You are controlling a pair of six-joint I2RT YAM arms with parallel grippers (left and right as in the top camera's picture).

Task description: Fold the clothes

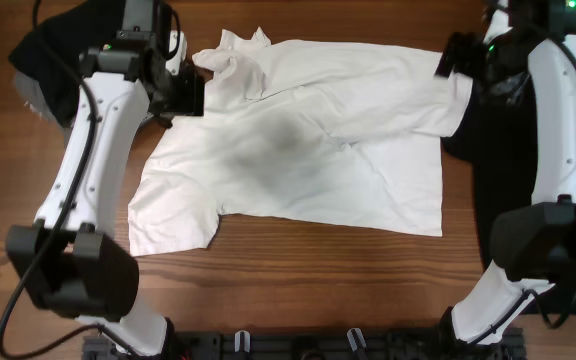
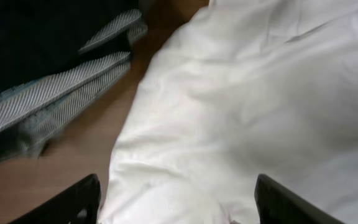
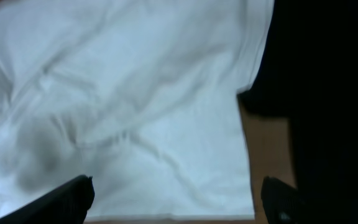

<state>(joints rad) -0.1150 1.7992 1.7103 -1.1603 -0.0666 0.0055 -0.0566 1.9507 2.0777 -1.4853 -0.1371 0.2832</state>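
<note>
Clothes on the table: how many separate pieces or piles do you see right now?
3: a white T-shirt spread in the middle, a black and grey pile at the far left, and a black garment at right. Piles may hide more.

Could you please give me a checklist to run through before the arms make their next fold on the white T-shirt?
1. Left gripper open, empty: ok.
2. Right gripper open, empty: ok.
3. White T-shirt wholly on the table: ok.
4. T-shirt smooth: not ok, creased and bunched near the left gripper.
5. T-shirt clear of the black garment: not ok, edges meet beside the right gripper.
</note>
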